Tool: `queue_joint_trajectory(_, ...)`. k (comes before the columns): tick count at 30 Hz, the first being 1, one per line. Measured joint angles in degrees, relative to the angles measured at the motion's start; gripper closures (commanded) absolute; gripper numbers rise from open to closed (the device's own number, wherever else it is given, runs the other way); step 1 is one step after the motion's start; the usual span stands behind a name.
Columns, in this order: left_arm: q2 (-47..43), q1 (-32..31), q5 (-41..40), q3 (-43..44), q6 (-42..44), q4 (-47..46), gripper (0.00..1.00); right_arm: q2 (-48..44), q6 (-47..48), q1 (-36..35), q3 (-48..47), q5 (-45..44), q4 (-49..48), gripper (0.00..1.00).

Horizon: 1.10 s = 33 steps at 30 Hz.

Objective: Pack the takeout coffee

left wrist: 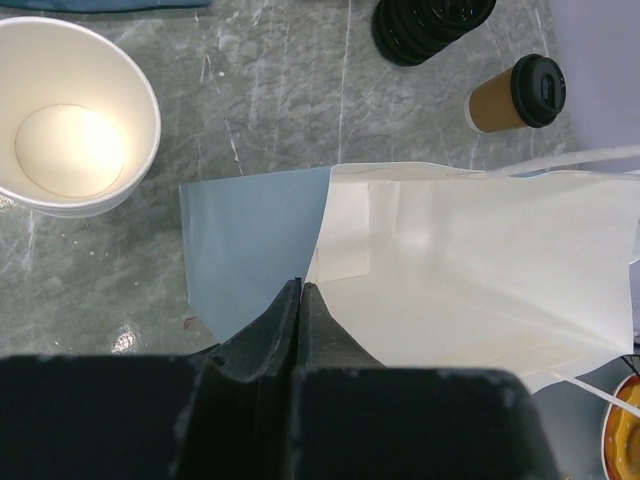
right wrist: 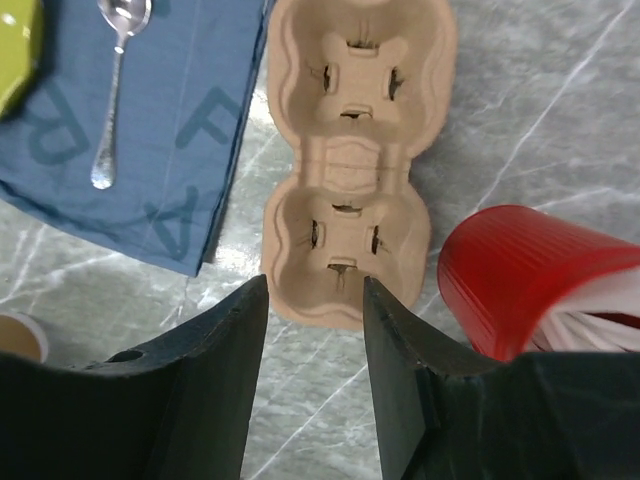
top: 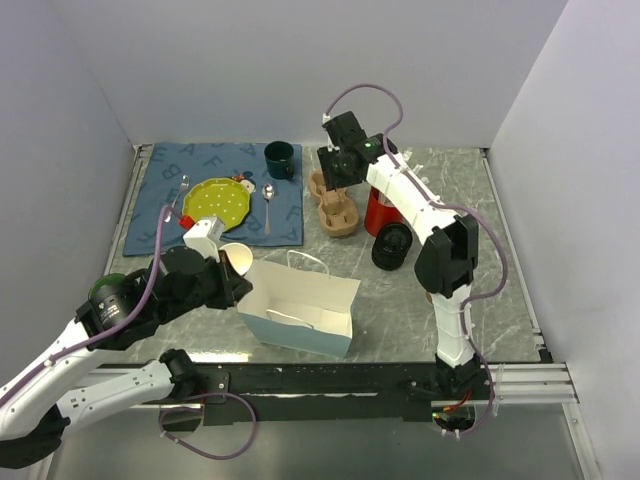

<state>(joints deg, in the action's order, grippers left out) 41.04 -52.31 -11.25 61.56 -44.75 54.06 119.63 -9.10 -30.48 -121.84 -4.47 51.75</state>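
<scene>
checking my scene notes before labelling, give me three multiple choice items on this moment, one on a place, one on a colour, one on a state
1. Where does the spoon lie?
A. on the blue mat, right of the green plate
B. inside the bag
C. in the mug

2. What colour is the lid of the takeout coffee?
A. white
B. black
C. red

3. How is the left end effector?
A. open above the table
B. shut on the edge of the paper bag
C. shut on a cup

Answers:
1 A: the top view shows it on the mat beside the plate.
2 B: the left wrist view shows a black lid on the brown cup.
3 B: its fingers meet on the bag's rim.
</scene>
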Motion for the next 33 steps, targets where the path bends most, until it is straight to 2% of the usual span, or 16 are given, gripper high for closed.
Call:
queue_joint_trajectory(13, 2.95, 0.00, 2.40, 0.07, 0.11, -1.70, 0.96, 10.97, 0.57, 2.78, -3.02, 3.54, -1.77, 0.43)
queue_joint_trajectory(33, -0.48, 0.00, 1.70, 0.31, 0.07, 1.33, 0.98, 12.76, 0.83, 2.73, -3.43, 3.34, -8.85, 0.43)
